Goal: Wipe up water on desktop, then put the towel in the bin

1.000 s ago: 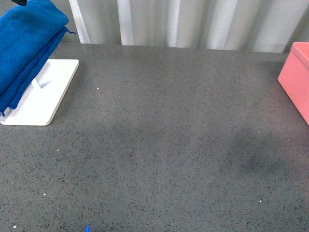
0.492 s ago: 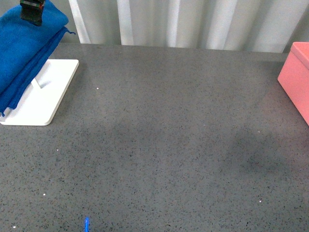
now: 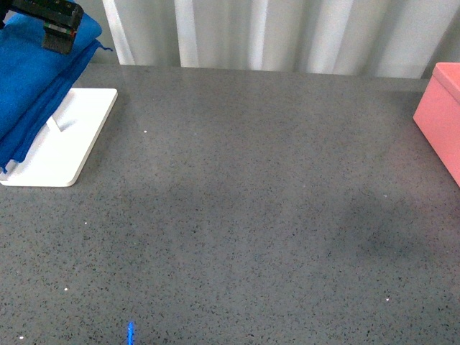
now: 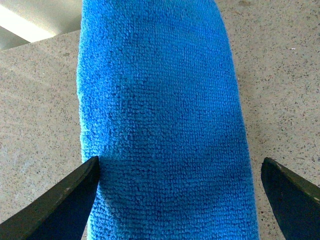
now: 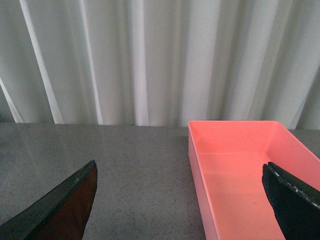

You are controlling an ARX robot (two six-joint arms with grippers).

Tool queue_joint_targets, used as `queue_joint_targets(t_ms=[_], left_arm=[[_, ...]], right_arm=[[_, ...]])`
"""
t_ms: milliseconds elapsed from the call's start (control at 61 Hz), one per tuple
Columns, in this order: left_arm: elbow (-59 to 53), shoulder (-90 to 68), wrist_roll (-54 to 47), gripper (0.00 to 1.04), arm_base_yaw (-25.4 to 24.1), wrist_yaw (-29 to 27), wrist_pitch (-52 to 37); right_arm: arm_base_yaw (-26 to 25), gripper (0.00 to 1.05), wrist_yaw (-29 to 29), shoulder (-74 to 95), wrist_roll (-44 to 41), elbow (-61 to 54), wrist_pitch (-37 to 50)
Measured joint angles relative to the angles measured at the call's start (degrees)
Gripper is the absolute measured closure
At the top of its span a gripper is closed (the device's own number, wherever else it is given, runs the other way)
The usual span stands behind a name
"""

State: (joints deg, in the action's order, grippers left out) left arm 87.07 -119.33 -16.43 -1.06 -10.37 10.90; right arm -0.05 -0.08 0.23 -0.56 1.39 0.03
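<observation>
Moved further in over the towel (image 3: pixel 36 79) since half a second ago, now spread wide astride its blue fold: left pincer (image 4: pixel 179 162), one finger (image 4: pixel 75 195) touching the cloth, the other apart. Under the towel, white tray (image 3: pixel 72 136) on grey surface (image 3: pixel 244 215). Well apart from the towel, right pincer (image 5: pixel 179 170) agape, facing pink bin (image 5: pixel 235 165).

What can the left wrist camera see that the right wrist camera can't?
Only the left wrist view shows the bright blue fluffy microfibre towel, sitting inside the open left hand. Only the right wrist view shows the salmon-pink rectangular plastic bin, nothing visible inside, and the open right hand. Both show the speckled grey stone desktop.
</observation>
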Motion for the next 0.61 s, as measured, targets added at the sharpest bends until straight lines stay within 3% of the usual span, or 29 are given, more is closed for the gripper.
queue_joint_targets(t_ms=[295, 443, 607], left_arm=[[-1.79, -0.59, -0.74, 0.07, -0.28, -0.20, -1.68], [-2.14, -0.59, -1.29, 0.38, -0.42, -0.37, -2.10], [-2.40, -0.57, -1.31, 0.64, -0.79, -0.57, -3.13]], right_arm=[[0.00, 0.07, 0.00, 0.00, 0.00, 0.00, 0.00], [0.00, 0.07, 0.00, 0.00, 0.00, 0.00, 0.00], [0.00, 0.07, 0.00, 0.00, 0.00, 0.00, 0.00]])
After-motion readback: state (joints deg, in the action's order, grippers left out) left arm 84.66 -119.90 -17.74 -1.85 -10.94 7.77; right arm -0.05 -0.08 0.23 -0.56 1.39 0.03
